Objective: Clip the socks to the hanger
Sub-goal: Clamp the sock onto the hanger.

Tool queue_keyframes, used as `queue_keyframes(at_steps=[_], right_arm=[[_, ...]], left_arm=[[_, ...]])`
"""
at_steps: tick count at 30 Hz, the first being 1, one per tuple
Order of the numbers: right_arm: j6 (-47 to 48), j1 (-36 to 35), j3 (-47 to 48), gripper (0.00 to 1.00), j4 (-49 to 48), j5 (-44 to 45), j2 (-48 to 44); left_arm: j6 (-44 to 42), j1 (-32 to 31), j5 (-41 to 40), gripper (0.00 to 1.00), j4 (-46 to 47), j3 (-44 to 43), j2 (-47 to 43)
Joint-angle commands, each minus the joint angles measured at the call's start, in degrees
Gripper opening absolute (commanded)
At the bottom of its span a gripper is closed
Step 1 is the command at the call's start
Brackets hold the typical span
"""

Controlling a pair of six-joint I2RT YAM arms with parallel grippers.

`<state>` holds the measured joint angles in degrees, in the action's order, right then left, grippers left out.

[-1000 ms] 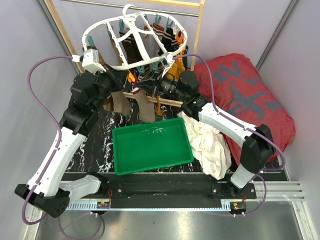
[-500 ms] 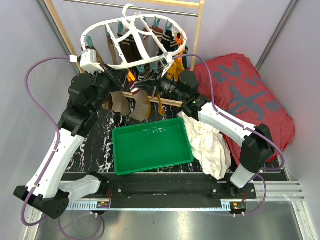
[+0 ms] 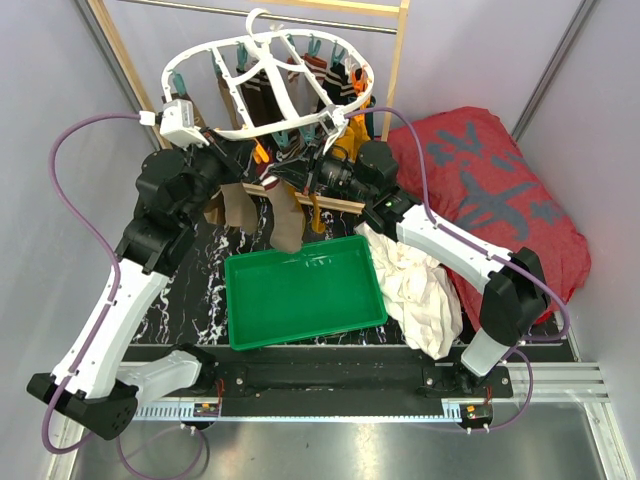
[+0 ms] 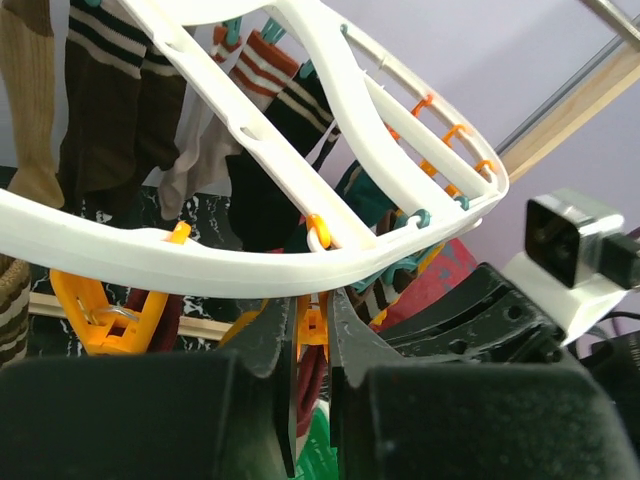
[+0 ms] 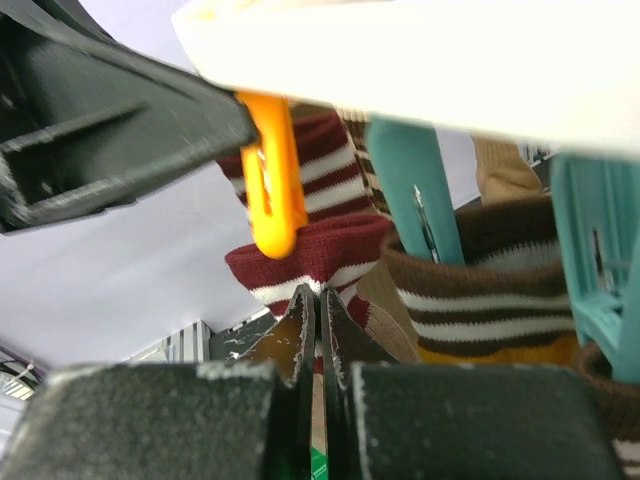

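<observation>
The white oval hanger (image 3: pixel 283 88) hangs from the wooden rack, with several striped socks (image 3: pixel 335 70) clipped along its far side. My left gripper (image 3: pixel 262 160) sits under the near rim (image 4: pixel 200 262), shut on an orange clip (image 4: pixel 312 325). My right gripper (image 3: pixel 312 175) is right beside it, shut on the cuff of a dark red sock with cream stripes (image 5: pixel 310 255), just under that orange clip (image 5: pixel 272 185). A brown, cream and mustard sock (image 5: pixel 490 290) hangs in a teal clip (image 5: pixel 420 190) next to it. Brown socks (image 3: pixel 285 215) dangle below both grippers.
A green tray (image 3: pixel 300 290) lies on the marbled table below the grippers. A crumpled white cloth (image 3: pixel 415 285) lies right of it, against the big red cushion (image 3: pixel 490 190). The wooden rack's post (image 3: pixel 395 70) stands just behind the hanger.
The left arm and the hanger's near rim have shifted slightly. The brown sock hanging under the grippers rose a little, then dropped back down. The right arm holds almost still.
</observation>
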<state>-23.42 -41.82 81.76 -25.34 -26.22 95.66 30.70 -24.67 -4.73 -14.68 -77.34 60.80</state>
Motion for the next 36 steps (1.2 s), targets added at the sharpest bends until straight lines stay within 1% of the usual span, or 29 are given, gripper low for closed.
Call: queue_keyframes(at_steps=[1, 9, 12, 16, 17, 21, 23, 24, 27, 28, 30, 31, 32, 33, 34, 35, 36], right_arm=[[-0.40, 0.43, 3.67, 0.00, -1.82, -0.59, -0.56], [-1.54, 0.51, 5.43, 0.00, -2.69, -0.68, 0.84], [-1.63, 0.43, 5.78, 0.00, -2.87, -0.59, 1.11], [-1.54, 0.43, 6.05, 0.00, -3.05, -0.50, 1.11], [-1.63, 0.43, 6.13, 0.00, -3.13, -0.41, 1.11], [-1.63, 0.51, 6.40, 0.00, -3.31, -0.24, 1.02], [-1.63, 0.43, 6.57, 0.00, -3.40, -0.24, 0.93], [-1.54, 0.51, 6.66, 0.00, -3.40, -0.24, 0.85], [-1.63, 0.51, 6.84, 0.00, -3.40, -0.15, 0.85], [-1.63, 0.51, 6.92, 0.00, -3.48, -0.24, 0.76], [-1.63, 0.43, 6.93, 0.01, -3.49, -0.33, 0.67], [-1.63, 0.51, 6.93, 0.03, -3.49, -0.41, 0.58], [-1.63, 0.43, 6.66, 0.10, -3.31, -0.50, 0.41], [-1.46, 0.51, 6.49, 0.14, -3.31, -0.41, 0.23], [-1.02, 0.51, 6.23, 0.19, -3.14, -0.24, 0.06], [-0.75, 0.51, 5.53, 0.31, -2.70, 0.28, -0.64], [-0.23, 0.51, 5.08, 0.38, -2.26, 0.81, -1.17]], left_arm=[[-2.83, 0.06, 1.04, 0.06, 5.36, 0.17, 0.20], [-2.75, 0.06, 3.06, 0.06, 5.62, 0.17, 0.64], [-2.31, -0.03, 3.50, 0.07, 5.62, 0.35, 0.73], [-1.96, 0.06, 4.03, 0.17, 5.62, 0.17, 0.47], [-1.96, -0.03, 4.03, 0.23, 5.54, 0.17, 0.38], [-2.05, 0.06, 3.94, 0.31, 5.19, 0.26, 0.03], [-2.13, -0.03, 3.68, 0.33, 4.92, 0.35, 0.03], [-2.31, -0.03, 3.68, 0.36, 4.75, 0.26, 0.03], [-2.48, -0.03, 3.33, 0.38, 4.48, 0.00, -0.06], [-2.57, -0.03, 3.24, 0.40, 4.57, -0.09, -0.06], [-2.75, -0.03, 3.24, 0.48, 4.31, -0.35, -0.15], [-2.75, 0.06, 3.15, 0.57, 4.22, -0.44, -0.24], [-2.84, 0.06, 3.15, 0.61, 4.04, -0.62, -0.33], [-2.92, -0.03, 3.15, 0.64, 3.87, -0.97, -0.59], [-3.01, 0.06, 3.15, 0.70, 3.69, -1.14, -0.76], [-3.19, 0.06, 3.15, 0.73, 3.26, -1.32, -0.94], [-3.19, 0.06, 3.15, 0.77, 3.08, -1.58, -1.55]])
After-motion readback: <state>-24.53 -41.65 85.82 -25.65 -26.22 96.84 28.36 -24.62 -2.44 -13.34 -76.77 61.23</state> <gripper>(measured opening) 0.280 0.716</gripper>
